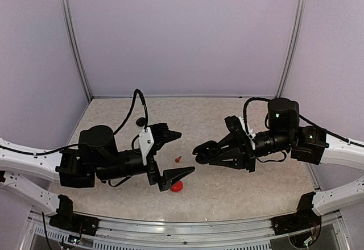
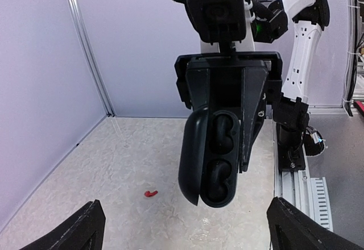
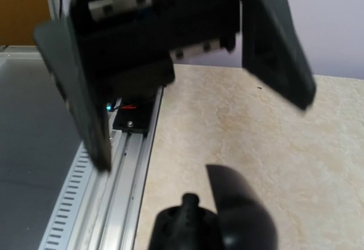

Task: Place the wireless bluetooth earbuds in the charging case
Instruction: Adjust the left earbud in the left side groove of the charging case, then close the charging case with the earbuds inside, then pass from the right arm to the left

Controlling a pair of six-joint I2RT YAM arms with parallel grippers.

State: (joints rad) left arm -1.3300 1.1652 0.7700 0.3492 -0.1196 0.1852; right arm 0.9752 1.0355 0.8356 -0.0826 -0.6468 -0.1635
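Facing each other high over the middle of the speckled table (image 1: 227, 187), the two arms meet nose to nose. The left gripper (image 1: 186, 151) has its jaws spread wide with nothing between them. The right gripper (image 1: 206, 151) has its jaws pinching a black charging case (image 2: 219, 165), holding it clear of the table with the lid swung open and the two wells turned toward the left wrist camera. The wells look dark and rounded; whether black earbuds already sit in them cannot be told.

Close to the near edge, partly under the left gripper's lower jaw, lies a red rounded object (image 1: 177, 186), too hidden to name. Smallest of all, a red earbud (image 2: 151, 193) lies loose on the table, roughly midway between the side edges, below the gap between the two grippers and touching neither.

The step in hand appears to be fetching an earbud, with the case presented and the left jaws empty. The next move likely calls for the left gripper to drop onto the red earbud, close on its tiny body squarely, and carry it to a well, provided one is free.
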